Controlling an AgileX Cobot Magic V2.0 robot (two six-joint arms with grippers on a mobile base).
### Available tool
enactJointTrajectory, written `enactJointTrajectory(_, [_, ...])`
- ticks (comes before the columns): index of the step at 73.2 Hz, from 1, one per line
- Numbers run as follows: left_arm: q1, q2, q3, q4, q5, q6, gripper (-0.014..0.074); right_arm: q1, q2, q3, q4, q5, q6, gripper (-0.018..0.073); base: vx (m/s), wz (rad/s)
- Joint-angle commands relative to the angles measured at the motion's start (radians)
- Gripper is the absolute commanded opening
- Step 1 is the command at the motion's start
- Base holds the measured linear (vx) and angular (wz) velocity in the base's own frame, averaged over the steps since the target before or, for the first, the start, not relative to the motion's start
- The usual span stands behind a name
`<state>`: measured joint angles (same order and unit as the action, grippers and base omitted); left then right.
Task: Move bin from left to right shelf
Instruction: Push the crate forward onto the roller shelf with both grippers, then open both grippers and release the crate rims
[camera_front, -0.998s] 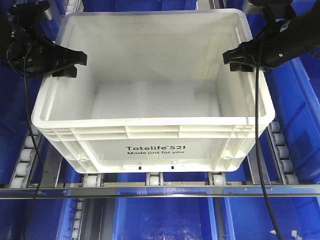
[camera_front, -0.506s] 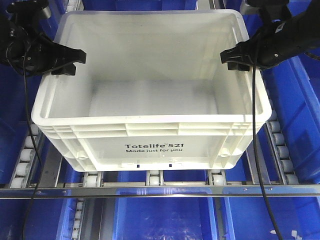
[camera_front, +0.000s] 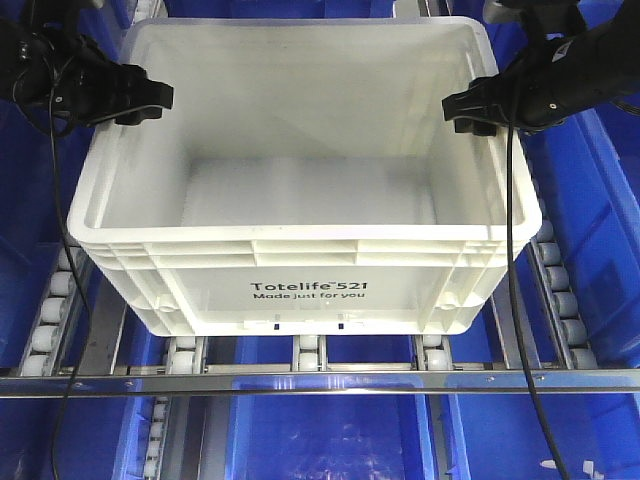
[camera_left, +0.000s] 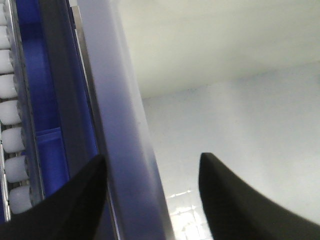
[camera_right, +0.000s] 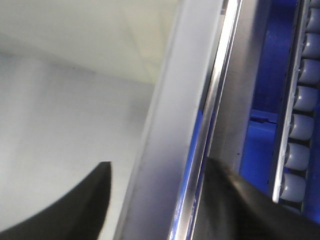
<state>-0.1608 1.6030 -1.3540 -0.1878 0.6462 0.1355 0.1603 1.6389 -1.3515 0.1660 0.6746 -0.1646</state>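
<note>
left end effector (camera_front: 135, 100) sits at the left rim of the white bin (camera_front: 300, 260), one finger outside the wall, one inside, per the left wrist view (camera_left: 150, 200). fingers (camera_left: 235, 200) straddle the rim with a gap visible on the inner side, so cannot tell if it is clamped or just spread around the wall. right end effector (camera_front: 472, 108) does the same at the right rim, and the right wrist view (camera_right: 155, 200) shows one dark finger (camera_right: 65, 205) inside the bin and the other outside past the rim, near a shiny metal rail (camera_right: 215, 100). again cannot tell if pressed tight on the wall.

both black arms come in from the upper corners, left arm (camera_front: 45, 75) from top left, right arm (camera_front: 575, 70) from top right, black cables (camera_front: 515, 250) hanging down from each across the bin sides.

bin is open on top, nothing inside, printed "totelife 521 made just for you" on the front wall. it rests on the roller tracks (camera_front: 310, 355) of the shelf, centered in the front view, front edge just behind the metal front bar (camera_front: 320, 380). white rollers (camera_front: 560, 300) show at both sides and under the front edge. blue bins (camera_front: 600, 220) flank it left and right, more blue bins (camera_front: 320, 430) sit on the level below.
</note>
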Motion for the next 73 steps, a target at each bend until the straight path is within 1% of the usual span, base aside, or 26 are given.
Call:
enactJointTrajectory(1, [0.0, -0.045, -0.032, -0.017, -0.067, 0.003, 0.0462, -0.006, -0.041, -0.035, -0.007, -0.054, 0.004, 0.0562, 0.0, 0.0])
enactJointTrajectory(8, [0.0, -0.045, -0.032, -0.016, -0.067, 0.003, 0.0469, -0.006, -0.047, -0.035, -0.007, -0.052, 0.003, 0.0631, 0.0, 0.0])
enactJointTrajectory(15, [0.0, -0.048, -0.032, -0.016, -0.067, 0.003, 0.0469, -0.006, -0.068, -0.035, -0.009, -0.052, 0.002, 0.065, 0.0, 0.0])
enactJointTrajectory(24, [0.0, -0.062, -0.032, -0.017, -0.07, 0.003, 0.0469, -0.006, -0.103, -0.035, -0.033, -0.054, 0.003, 0.0645, 0.0, 0.0])
enactJointTrajectory(43, [0.0, -0.099, -0.032, -0.016, -0.079, 0.003, 0.0469, -0.006, -0.163, -0.035, -0.021, -0.041, 0.003, 0.0619, 0.0, 0.0])
enactJointTrajectory(61, [0.0, -0.106, -0.032, -0.018, -0.067, 0.004, 0.0469, -0.006, -0.164, -0.035, -0.021, -0.03, 0.003, 0.0561, 0.0, 0.0])
enactJointTrajectory(73, [0.0, -0.106, -0.032, -0.025, -0.048, -0.012, 0.0469, -0.006, -0.169, -0.035, -0.021, -0.011, 0.003, 0.0555, 0.0, 0.0])
